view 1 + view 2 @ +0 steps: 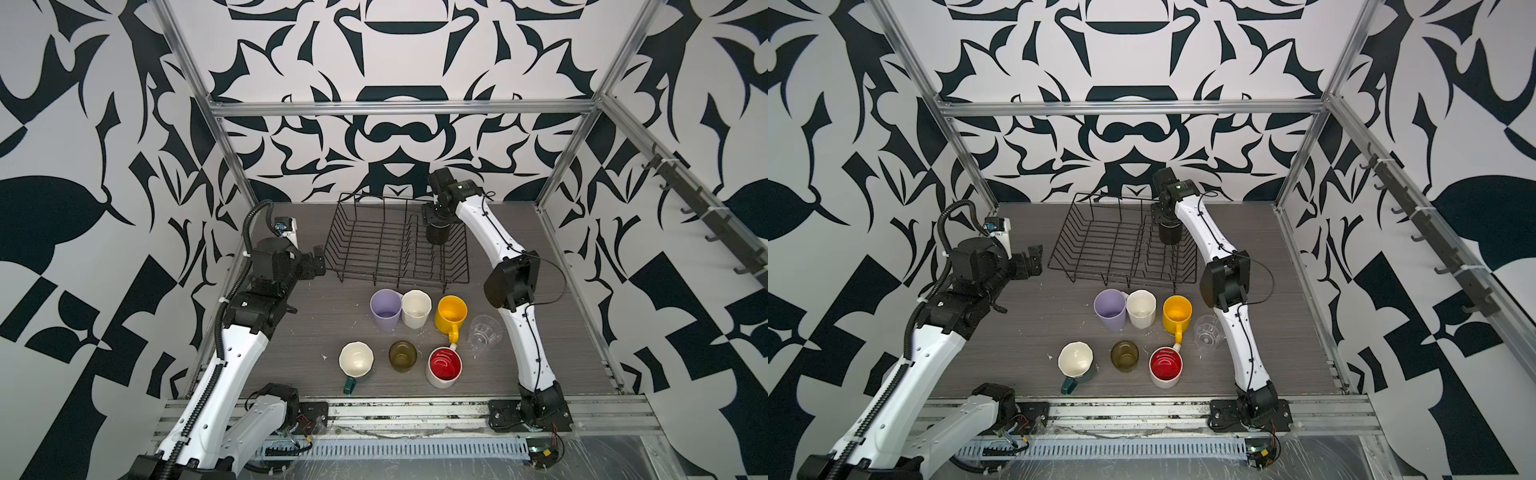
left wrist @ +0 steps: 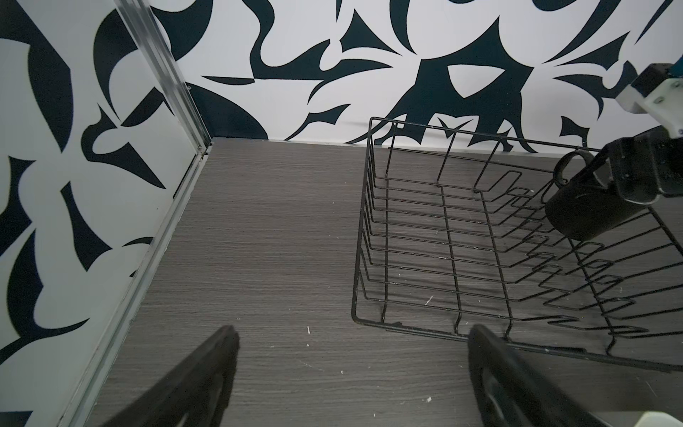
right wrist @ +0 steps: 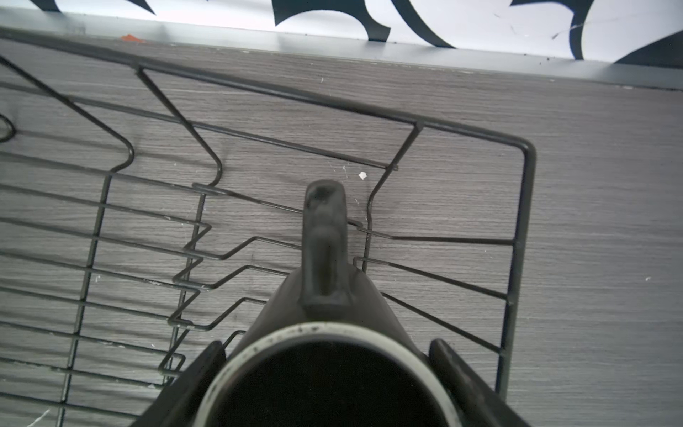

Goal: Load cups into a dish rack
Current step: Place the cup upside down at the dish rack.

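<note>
The black wire dish rack stands at the back of the table. My right gripper reaches down into its far right corner, its jaws against both sides of an upright black mug. The mug's handle points toward the back wall. My left gripper hangs open and empty beside the rack's left end. In front of the rack stand a lilac tumbler, white faceted mug, yellow mug and clear glass.
Nearer the front stand a green mug with cream inside, an olive-brown glass and a white mug with red inside. The right arm arches beside the clear glass. An aluminium frame post borders the table's left side.
</note>
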### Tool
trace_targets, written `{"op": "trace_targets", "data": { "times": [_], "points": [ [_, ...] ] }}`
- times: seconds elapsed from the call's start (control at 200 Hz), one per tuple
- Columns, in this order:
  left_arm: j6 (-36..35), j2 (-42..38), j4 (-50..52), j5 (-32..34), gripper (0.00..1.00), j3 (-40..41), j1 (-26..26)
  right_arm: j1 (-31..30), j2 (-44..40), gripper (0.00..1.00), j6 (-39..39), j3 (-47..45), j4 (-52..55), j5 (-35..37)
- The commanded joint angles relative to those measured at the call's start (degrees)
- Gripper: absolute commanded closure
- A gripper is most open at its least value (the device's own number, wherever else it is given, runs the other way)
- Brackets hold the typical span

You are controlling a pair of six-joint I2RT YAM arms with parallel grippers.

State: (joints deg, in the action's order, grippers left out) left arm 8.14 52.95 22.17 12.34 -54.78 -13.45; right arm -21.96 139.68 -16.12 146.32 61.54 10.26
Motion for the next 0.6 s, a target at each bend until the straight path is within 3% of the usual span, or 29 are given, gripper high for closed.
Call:
{"op": "trace_targets", "data": {
  "times": [0.0, 0.18, 0.37, 0.595],
  "points": [
    [0.71, -0.31, 0.87, -0.57, 0.01, 0.2, 0.36, 0.51, -1.77, 0.54, 0.66, 0.66, 2.43, 3.32],
    [0.73, -0.22, 0.9, -0.72, 0.01, 0.2, 0.4, 0.51, -2.89, 0.61, 2.42, 3.13, 3.87, 4.36],
    [0.67, -0.21, 0.95, -0.65, 0.01, 0.21, 0.45, 0.42, -5.01, 0.68, 6.8, 3.12, 3.58, -1.72],
    [0.84, -0.02, 0.91, -1.0, 0.01, 0.12, 0.53, -0.02, -6.26, 0.75, 11.6, 3.18, 4.73, -3.16]
  ]
}}
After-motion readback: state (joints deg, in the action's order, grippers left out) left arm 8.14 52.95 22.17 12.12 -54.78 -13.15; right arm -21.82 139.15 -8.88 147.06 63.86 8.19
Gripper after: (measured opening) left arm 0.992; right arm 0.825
